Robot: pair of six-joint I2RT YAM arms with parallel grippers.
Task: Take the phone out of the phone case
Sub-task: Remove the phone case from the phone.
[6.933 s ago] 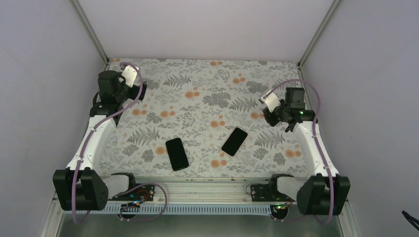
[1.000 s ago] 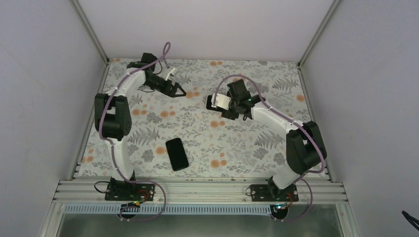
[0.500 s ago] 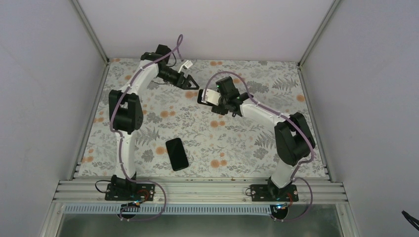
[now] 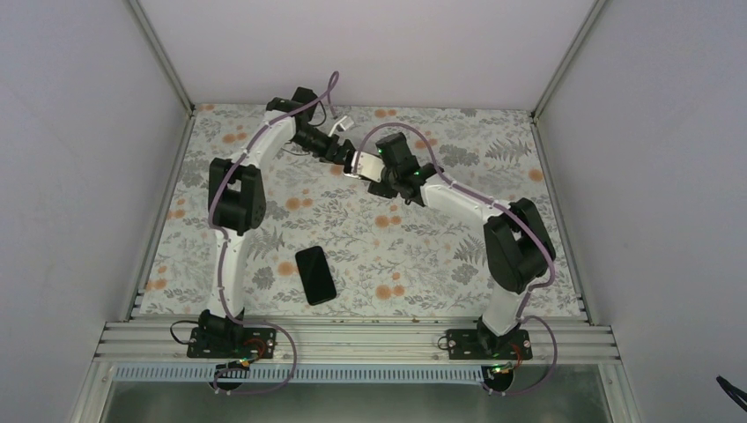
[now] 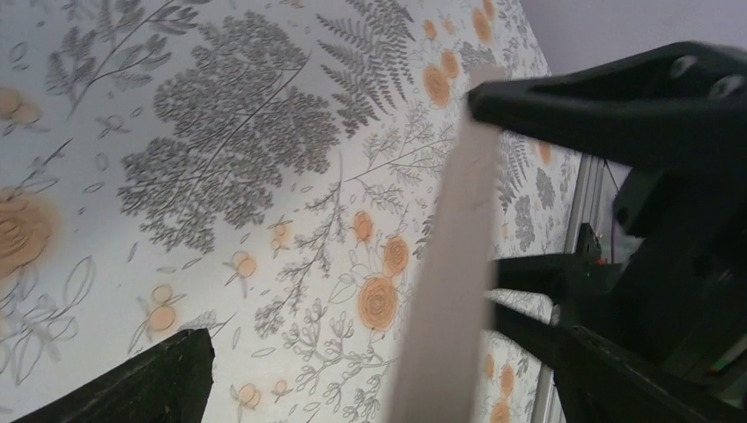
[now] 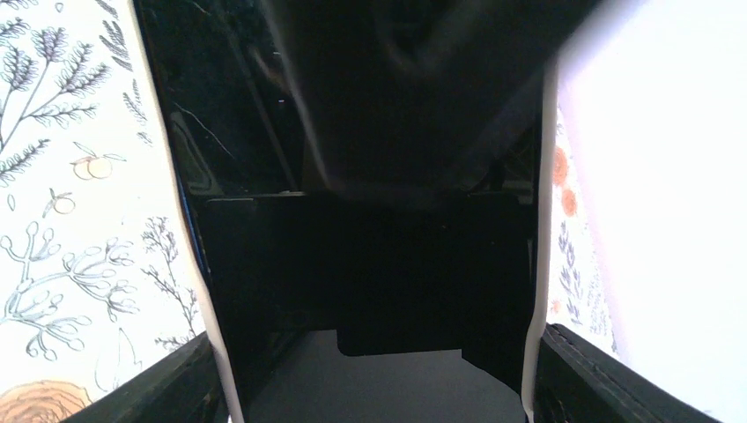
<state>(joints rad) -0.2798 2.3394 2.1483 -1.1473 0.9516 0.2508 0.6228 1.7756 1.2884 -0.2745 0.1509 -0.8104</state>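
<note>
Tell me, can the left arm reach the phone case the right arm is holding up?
Probably yes. The left tool is open around the edge of the phone case, which the right tool grips in the air; nothing sits between them.

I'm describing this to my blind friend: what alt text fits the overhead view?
The right gripper holds a phone in its case over the far middle of a flowered table, and the open left gripper meets its end. A second phone lies near the front.
</note>
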